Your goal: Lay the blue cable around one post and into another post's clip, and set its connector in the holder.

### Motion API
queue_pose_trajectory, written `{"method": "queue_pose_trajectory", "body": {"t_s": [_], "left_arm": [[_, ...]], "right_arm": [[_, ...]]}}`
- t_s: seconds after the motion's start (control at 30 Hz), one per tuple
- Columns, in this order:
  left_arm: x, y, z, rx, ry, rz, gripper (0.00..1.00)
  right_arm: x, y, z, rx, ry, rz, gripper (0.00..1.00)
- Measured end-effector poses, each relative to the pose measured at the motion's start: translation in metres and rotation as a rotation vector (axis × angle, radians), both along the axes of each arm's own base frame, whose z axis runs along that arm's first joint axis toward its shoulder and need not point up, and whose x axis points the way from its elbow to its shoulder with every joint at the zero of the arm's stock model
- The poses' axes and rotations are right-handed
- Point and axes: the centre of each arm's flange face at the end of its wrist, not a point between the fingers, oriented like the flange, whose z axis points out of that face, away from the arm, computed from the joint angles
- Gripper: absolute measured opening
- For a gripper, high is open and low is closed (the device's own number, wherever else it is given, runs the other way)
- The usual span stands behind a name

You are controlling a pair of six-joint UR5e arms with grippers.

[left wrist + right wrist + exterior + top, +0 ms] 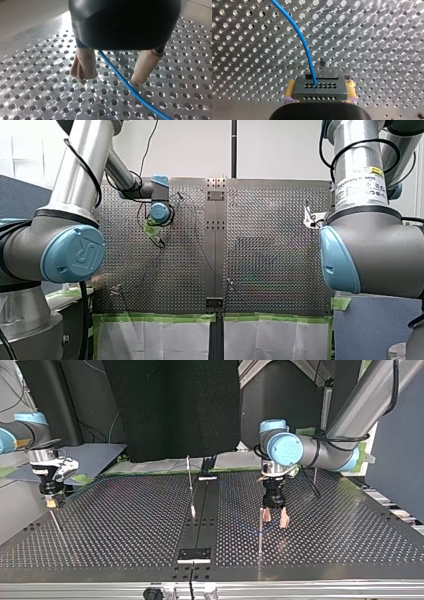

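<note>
See my left gripper (pixel 111 80) low over perforated table (pixel 37 100), beige pads (pixel 83 66) spread apart, blue cable (pixel 125 81) running across table between them, not pinched. Sits just beside thin upright post (pixel 260 530) in top view. Have my right gripper (pixel 320 85) clamped on grey connector (pixel 320 91), yellow pads (pixel 290 88) on both sides, near table's edge at top view's left, with cable arcing away from connector's face.

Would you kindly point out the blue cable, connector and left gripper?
blue cable (pixel 125 82): left wrist view, middle of its run.
connector (pixel 320 89): right wrist view, its grey face.
left gripper (pixel 275 521): top view, centre of its open gap.
</note>
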Motion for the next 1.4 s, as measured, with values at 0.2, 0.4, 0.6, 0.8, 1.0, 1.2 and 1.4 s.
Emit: {"method": "queue_pose_trajectory", "body": {"t_s": [0.2, 0.4, 0.6, 0.8, 1.0, 1.2, 1.4], "left_arm": [[-0.0001, 0.0000, -0.0001, 0.000, 0.001, 0.000, 1.00], [-0.0001, 0.0000, -0.0001, 0.000, 0.000, 0.000, 1.00], [-0.0004, -0.0006, -0.0001, 0.000, 0.001, -0.001, 1.00], [-0.0004, -0.0008, -0.0001, 0.000, 0.001, -0.001, 1.00], [-0.0005, -0.0008, -0.0002, 0.000, 0.001, -0.001, 1.00], [-0.0004, -0.0008, -0.0001, -0.001, 0.000, -0.002, 1.00], [-0.0004, -0.0008, -0.0001, -0.001, 0.001, -0.002, 1.00]], "right_arm": [[0.0010, -0.0023, 0.0059, -0.003, 0.000, 0.002, 0.00], [0.0011, -0.0030, 0.0073, 0.000, 0.000, 0.002, 0.00], [0.0016, -0.0028, 0.0077, 0.002, 0.000, 0.002, 0.00], [0.0021, -0.0027, 0.0078, 0.002, -0.006, 0.003, 0.00], [0.0037, -0.0030, 0.0075, 0.002, -0.016, 0.004, 0.02], [0.0046, -0.0030, 0.0071, 0.001, -0.017, 0.002, 0.55], [0.0044, -0.0036, 0.0075, 0.000, -0.021, -0.003, 0.89]]}}
